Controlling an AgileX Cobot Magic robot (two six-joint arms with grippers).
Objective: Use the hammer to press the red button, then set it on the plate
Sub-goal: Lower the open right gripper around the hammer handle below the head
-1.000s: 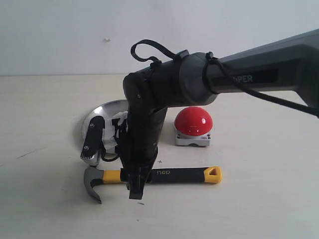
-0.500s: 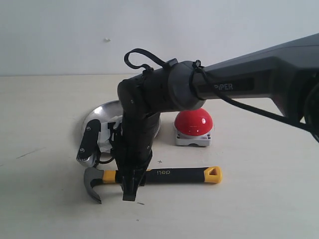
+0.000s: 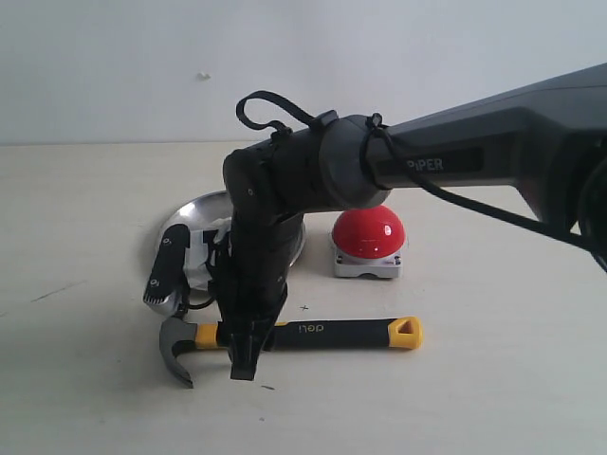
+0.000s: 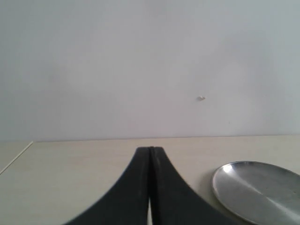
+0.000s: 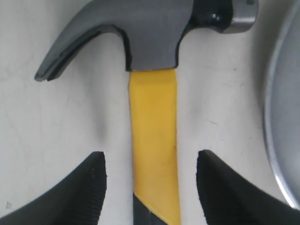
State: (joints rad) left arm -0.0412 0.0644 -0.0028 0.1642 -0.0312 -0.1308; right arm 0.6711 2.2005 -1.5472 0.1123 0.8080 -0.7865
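The hammer lies flat on the table near the front, dark head to the left and yellow end to the right. My right gripper points down over it, open. Its two fingers stand on either side of the yellow neck of the hammer just behind the head, with a gap on each side and no contact. The red button sits on its grey base behind the handle. The silver plate lies behind the gripper, partly hidden by the arm. My left gripper is shut and empty, held high above the table.
The right arm's dark forearm stretches in from the right, above the button. A pale wall closes the back of the table. The plate's rim runs close beside the hammer head.
The right arm has shifted a little to the left and down along the handle towards the head, then almost stopped. The hammer has not moved. The jaws stay wide.
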